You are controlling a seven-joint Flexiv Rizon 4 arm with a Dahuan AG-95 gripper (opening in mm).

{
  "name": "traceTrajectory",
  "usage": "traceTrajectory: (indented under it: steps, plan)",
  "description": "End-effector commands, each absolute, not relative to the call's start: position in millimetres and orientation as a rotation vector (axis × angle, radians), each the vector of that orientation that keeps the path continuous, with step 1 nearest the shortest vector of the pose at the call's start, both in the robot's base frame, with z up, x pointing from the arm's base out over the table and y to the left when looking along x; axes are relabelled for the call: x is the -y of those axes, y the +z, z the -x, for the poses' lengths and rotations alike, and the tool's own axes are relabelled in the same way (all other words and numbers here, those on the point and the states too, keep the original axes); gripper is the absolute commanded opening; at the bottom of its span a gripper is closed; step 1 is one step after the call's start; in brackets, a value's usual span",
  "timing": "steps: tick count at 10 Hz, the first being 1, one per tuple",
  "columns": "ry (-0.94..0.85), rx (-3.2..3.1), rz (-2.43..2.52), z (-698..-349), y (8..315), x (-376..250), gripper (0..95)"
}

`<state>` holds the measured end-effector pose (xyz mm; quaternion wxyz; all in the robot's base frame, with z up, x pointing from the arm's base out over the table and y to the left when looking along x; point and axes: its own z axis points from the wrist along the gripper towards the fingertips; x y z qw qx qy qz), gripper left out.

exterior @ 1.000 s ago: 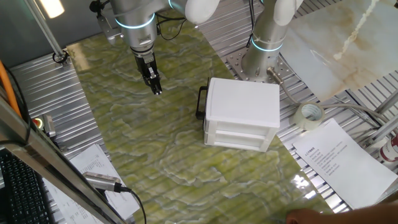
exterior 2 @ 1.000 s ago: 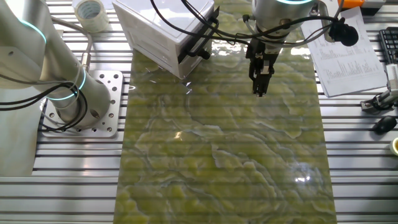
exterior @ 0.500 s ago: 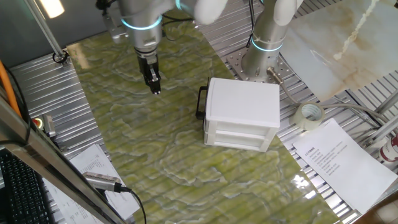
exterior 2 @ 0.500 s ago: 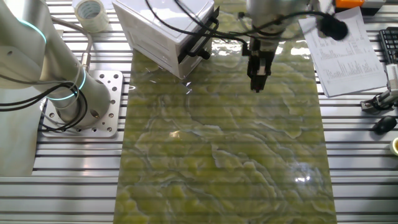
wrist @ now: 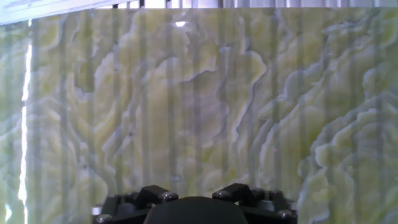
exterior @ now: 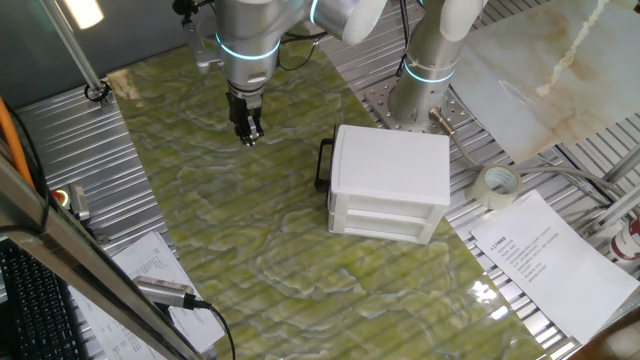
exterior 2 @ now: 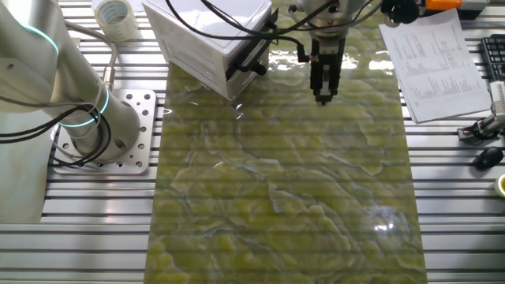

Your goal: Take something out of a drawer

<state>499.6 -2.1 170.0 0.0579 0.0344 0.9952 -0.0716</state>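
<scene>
We see a table (exterior: 200, 250) covered with a green and yellow marbled mat, viewed from two sides and from a camera on the arm's hand. The robot arm reaches down over the mat, and its gripper (exterior: 246, 137) points straight down, well above the mat. Its fingers (exterior 2: 320, 93) sit close together, with nothing between them. In the hand view only the dark base of the hand and the two fingers show at the bottom edge, with marbled mat filling the rest.

A small white cabinet (exterior: 390, 180) stands on the mat to one side of the gripper, apart from it. Its drawer (exterior 2: 251, 54) faces the gripper's side of the table and is pushed in, with a black bar handle (exterior: 324, 165) across its front. We cannot see any wooden cube in these views; whatever the drawer holds is hidden.

Beyond the cabinet, a roll of clear tape (exterior: 499, 184) lies on the ribbed metal surface, next to a printed sheet of paper (exterior: 545, 260). A second arm's silver base (exterior: 425, 70) stands behind the cabinet.
</scene>
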Motion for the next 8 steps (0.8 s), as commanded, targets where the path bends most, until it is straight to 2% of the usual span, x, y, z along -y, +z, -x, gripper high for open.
traceTrajectory:
  steps: [1,8]
  plan:
    - [-0.174,-3.034,-0.137,-499.4,170.6,1.3,0.0]
    - [-0.085,-3.047,-0.072,-498.4,174.6,5.7,0.0]
